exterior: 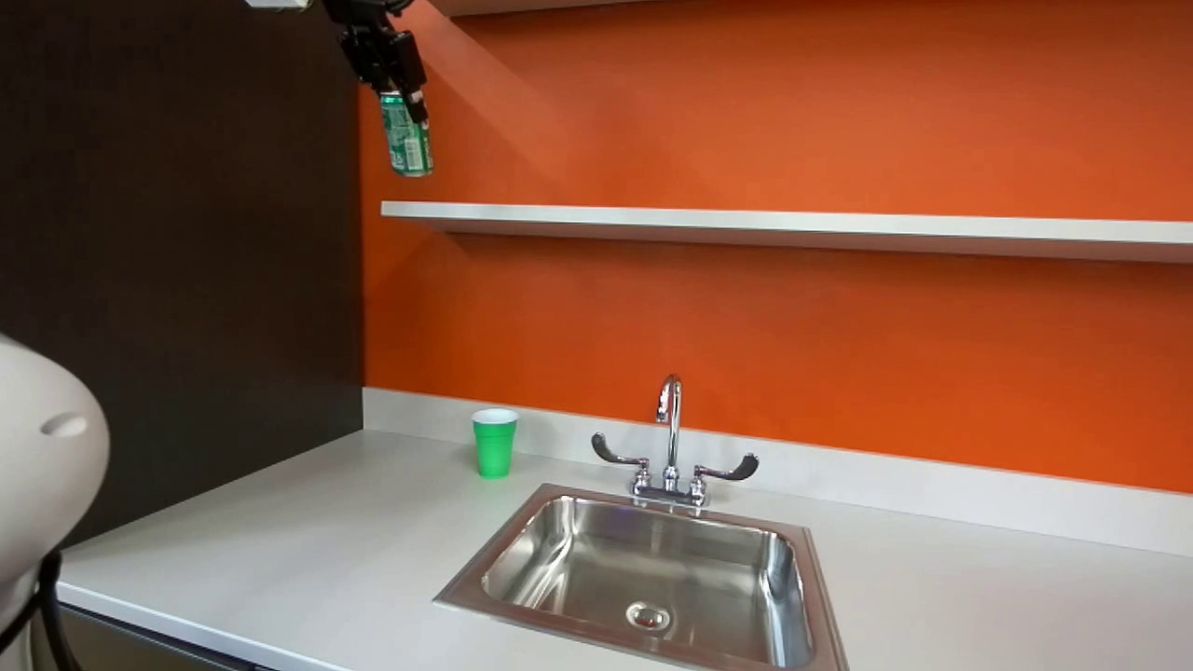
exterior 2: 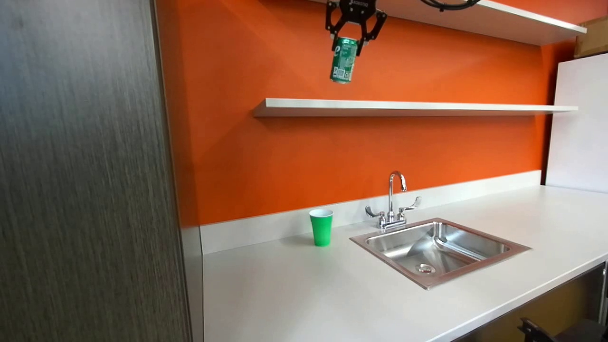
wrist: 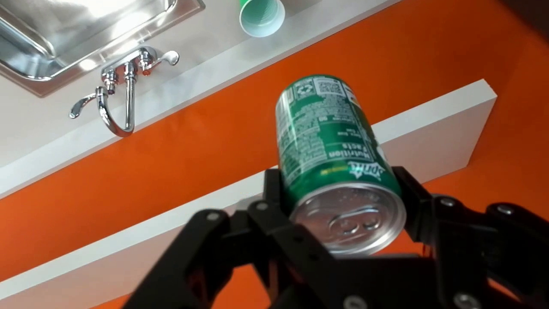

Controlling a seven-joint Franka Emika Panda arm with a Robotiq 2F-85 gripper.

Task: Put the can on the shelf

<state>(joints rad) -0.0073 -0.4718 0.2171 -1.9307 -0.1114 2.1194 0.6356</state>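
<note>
See the can (exterior 2: 343, 61) hanging above the shelf (exterior: 788, 222), apart from it, toward the end at the left in both exterior views. For the coming move, look less to height than to depth: directly over the shelf or out in front? Judging by the wrist view, with the foot showing past the shelf's front edge, against the orange wall (wrist: 184, 159) below the shelf, probably out in front; by how much, impossible to tell. Needs, then, to go in over the shelf before going down. Note also the long axis: close to upright, silvery top uppermost, foot pointing down toward shelf level, with a slight lean, perhaps carrying the foot toward the back of the shelf. Probably worth straightening for a flat set-down.

Now to the fingers (wrist: 411, 204): drawn in on the can and gripping it from both sides, near the top end. Caught between the two, with most of the body reaching out below the fingers, foot nearest the shelf. Likely a help in placing: room to bring the foot onto the shelf with the fingers well above it.

Not yet set down. Beware of lowering too soon: might strike the shelf's front edge or pass in front of it, down toward the green cup (exterior: 494, 447) and the counter (exterior: 280, 550) below the shelf. Better to loosen only once fully borne by the shelf.
</note>
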